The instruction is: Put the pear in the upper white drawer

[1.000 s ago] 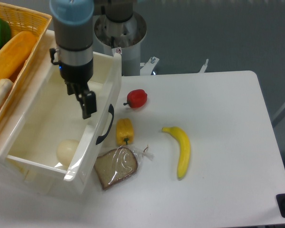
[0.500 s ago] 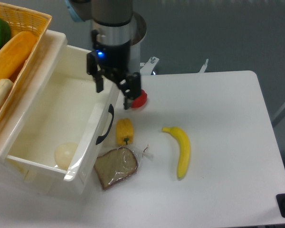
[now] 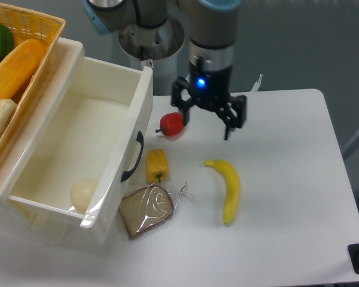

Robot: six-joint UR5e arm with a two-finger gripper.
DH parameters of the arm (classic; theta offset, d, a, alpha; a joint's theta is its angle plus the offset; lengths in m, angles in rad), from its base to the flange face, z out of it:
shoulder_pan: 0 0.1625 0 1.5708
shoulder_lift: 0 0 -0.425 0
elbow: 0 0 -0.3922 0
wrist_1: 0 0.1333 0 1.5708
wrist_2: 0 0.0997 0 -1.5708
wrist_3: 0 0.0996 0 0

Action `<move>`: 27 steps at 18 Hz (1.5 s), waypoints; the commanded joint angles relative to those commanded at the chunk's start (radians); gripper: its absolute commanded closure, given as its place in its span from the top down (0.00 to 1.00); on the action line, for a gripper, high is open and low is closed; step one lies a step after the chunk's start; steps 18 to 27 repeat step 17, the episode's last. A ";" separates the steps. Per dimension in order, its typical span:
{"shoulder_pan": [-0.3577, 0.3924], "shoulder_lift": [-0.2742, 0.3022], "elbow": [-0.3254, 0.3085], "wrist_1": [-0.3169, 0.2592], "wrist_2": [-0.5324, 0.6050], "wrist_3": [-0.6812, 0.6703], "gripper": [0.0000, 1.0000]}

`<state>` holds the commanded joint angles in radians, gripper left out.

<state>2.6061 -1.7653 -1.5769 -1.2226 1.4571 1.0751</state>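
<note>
The pear (image 3: 84, 192) is pale cream and round. It lies inside the upper white drawer (image 3: 54, 197), at the near right corner of its floor. The drawer is pulled open, and its black curved handle (image 3: 131, 156) faces the table. My gripper (image 3: 206, 127) is open and empty. It hangs above the table to the right of the drawer, beside the red pepper and behind the banana. It is well apart from the pear.
A red pepper (image 3: 173, 124), a yellow bell pepper (image 3: 157, 164), a banana (image 3: 227, 187) and a bagged slice of bread (image 3: 146, 210) lie on the white table (image 3: 287, 179). A woven yellow basket (image 3: 24, 36) with food stands at the upper left behind the drawer.
My gripper has moved right, from over the drawer to above the table beside the red pepper. The pear has stayed in the drawer.
</note>
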 joint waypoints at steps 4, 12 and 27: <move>0.012 -0.098 0.012 0.018 0.110 0.118 1.00; 0.063 -0.249 0.064 0.055 0.118 0.269 1.00; 0.065 -0.295 0.089 0.060 0.118 0.272 1.00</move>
